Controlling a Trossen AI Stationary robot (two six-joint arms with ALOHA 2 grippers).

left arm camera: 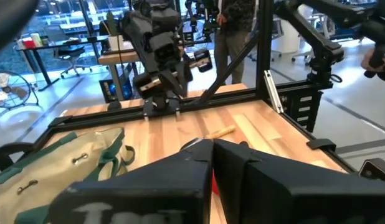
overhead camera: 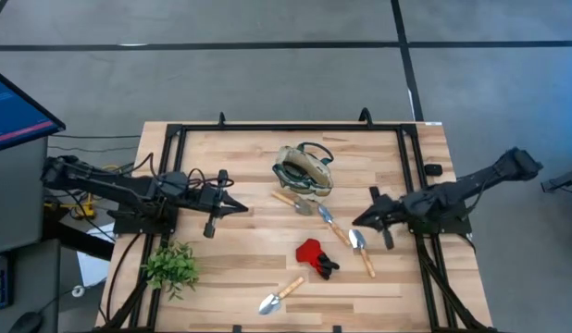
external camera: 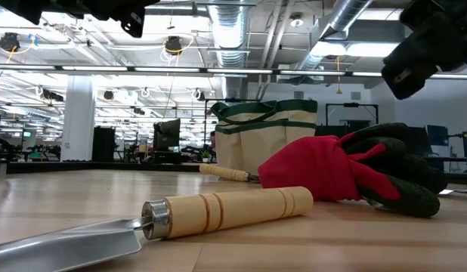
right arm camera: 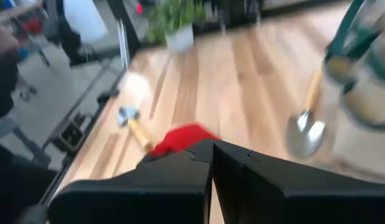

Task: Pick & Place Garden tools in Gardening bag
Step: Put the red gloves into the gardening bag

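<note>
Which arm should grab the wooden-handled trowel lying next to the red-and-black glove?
Right, probably. The right gripper hovers just beside that silver-headed, wooden-handled trowel, while the left gripper sits across the table, beyond the beige fabric bag.

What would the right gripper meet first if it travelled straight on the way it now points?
Probably the trowel lying below the gardening bag: the shut right gripper points leftward at it, though it may pass above.

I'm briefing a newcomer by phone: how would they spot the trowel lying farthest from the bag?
On the wooden table, start at the bag and go to the opposite edge, past the red-and-black glove. The trowel lies alone there, while the other trowels cluster near the bag.
</note>
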